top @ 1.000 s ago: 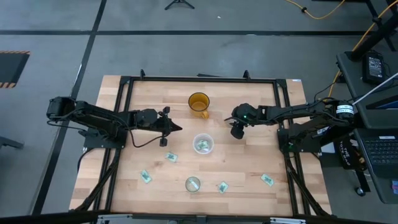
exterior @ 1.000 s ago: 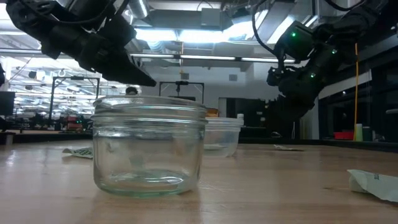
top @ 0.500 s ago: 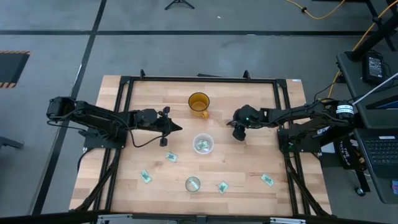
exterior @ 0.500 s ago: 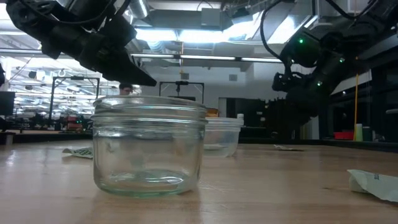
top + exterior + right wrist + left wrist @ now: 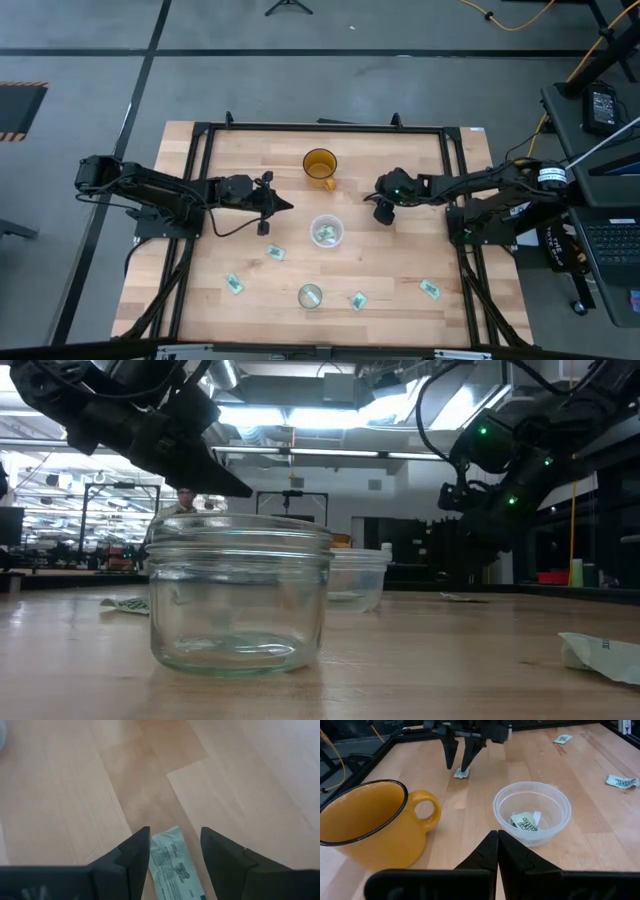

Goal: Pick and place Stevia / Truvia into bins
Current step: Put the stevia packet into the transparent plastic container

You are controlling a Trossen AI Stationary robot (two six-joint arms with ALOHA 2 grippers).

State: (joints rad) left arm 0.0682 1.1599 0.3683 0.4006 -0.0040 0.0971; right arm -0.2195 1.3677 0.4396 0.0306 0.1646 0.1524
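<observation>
My right gripper (image 5: 175,840) is open, its fingers standing either side of a green and white sachet (image 5: 174,862) on the wood. In the high view this gripper (image 5: 382,213) is right of the wide clear bin (image 5: 326,231), which holds a sachet (image 5: 524,821). My left gripper (image 5: 287,207) is shut and empty, hovering left of that bin (image 5: 531,810). The smaller greenish jar (image 5: 311,295) stands near the front edge. Loose sachets lie at the front: one (image 5: 275,253), another (image 5: 234,284), a third (image 5: 358,300).
An orange mug (image 5: 320,165) stands behind the wide bin, close to my left gripper's tips (image 5: 495,836). Another sachet (image 5: 430,289) lies at the front right. A black frame (image 5: 320,127) borders the table. A person shows far off in the low view (image 5: 185,500).
My right gripper has shifted slightly to the right and toward the front of the table. The left arm has not moved.
</observation>
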